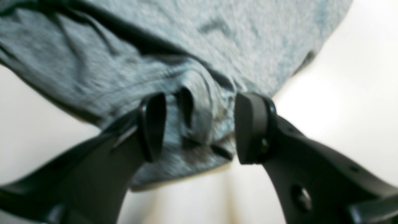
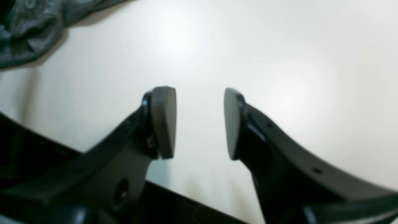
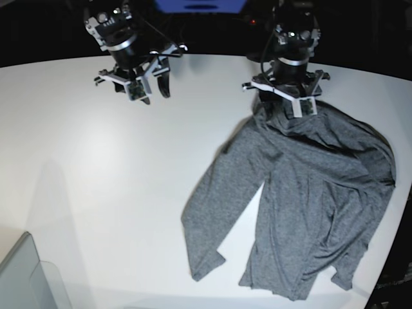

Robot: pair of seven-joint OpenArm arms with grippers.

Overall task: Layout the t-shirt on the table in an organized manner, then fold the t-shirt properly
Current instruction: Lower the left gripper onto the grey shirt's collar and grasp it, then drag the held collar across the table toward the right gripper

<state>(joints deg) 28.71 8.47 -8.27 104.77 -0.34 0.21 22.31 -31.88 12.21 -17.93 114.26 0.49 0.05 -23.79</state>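
Left wrist view: the left gripper [image 1: 199, 127] stands apart, straddling a bunched fold of the t-shirt [image 1: 186, 56], not pinching it.

Right wrist view: the right gripper [image 2: 199, 123] gapes over bare counter [image 2: 279, 62]; cloth lies upper left.

Base view: the rumpled grey shirt sprawls lower right, sleeve trailing down-left, nearer the left arm.

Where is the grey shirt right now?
The t-shirt lies rumpled on the white table, on the right side of the base view. Its top edge sits under the left gripper, whose open jaws straddle a fold.
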